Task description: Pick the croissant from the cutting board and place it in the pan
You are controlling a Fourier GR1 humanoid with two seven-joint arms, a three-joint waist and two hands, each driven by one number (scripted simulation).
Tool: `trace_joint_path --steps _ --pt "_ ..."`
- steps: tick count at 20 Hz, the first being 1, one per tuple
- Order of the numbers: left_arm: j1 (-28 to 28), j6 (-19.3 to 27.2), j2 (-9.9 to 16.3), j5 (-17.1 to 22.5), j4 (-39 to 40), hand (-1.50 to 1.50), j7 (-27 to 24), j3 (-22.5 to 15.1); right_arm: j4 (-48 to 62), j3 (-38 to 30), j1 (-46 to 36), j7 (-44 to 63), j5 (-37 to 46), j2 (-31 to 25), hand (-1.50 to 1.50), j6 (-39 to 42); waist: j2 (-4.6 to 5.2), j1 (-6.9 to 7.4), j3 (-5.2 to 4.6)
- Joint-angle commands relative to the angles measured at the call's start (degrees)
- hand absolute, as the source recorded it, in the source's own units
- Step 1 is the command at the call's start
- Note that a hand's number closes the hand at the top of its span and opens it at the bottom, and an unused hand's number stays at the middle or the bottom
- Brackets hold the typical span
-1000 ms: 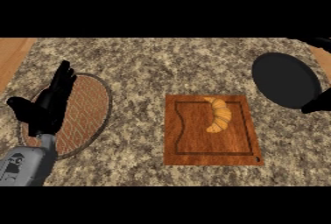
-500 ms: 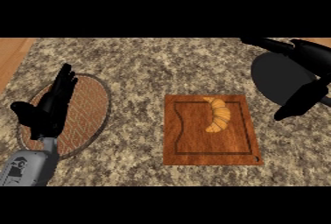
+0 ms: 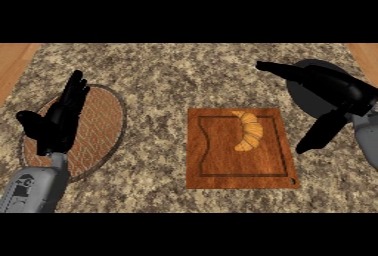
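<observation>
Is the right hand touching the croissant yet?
Apart. The head view shows bare cutting board between the right hand and the croissant; its open fingers sit right of the board.

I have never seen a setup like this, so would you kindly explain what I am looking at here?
You are looking steeply down from a humanoid robot's head at a speckled stone counter. The two black shapes are its hands on grey forearms. The left hand rests open, fingers up, over a round woven mat. The right hand is open, above a dark pan at the right edge. Between them lies a wooden cutting board with a croissant on it. Neither hand holds anything yet.
</observation>
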Motion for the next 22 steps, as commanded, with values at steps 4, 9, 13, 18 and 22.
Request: trace_joint_path --steps 4,9,13,18,22 --pt "-1.5 2.0 -1.1 -2.7 -5.2 0.00 6.4 -0.7 5.8 -0.1 -0.4 0.0 8.9 3.3 -1.50 -3.2 0.10 0.33 0.05" --pt "1.1 -3.9 0.8 -0.1 -3.0 0.00 2.0 3.4 8.9 -0.5 0.0 -3.2 11.8 4.3 -1.50 0.4 0.05 0.27 0.02" --pt "-1.0 -4.1 0.5 -0.1 -1.7 0.00 2.8 4.5 15.6 -0.2 -2.7 -7.7 14.2 5.1 -1.50 2.0 0.12 0.39 0.03" --pt "-1.4 -3.8 -1.6 -2.4 2.0 0.00 -0.8 4.1 17.0 3.8 -3.1 -8.5 20.2 10.2 -1.50 -0.4 0.15 0.23 0.02" --pt "1.4 -3.7 -2.8 -2.9 0.4 0.00 -1.0 4.0 11.3 4.7 3.3 -7.8 23.2 11.2 -1.50 -2.2 0.02 -0.02 0.02"
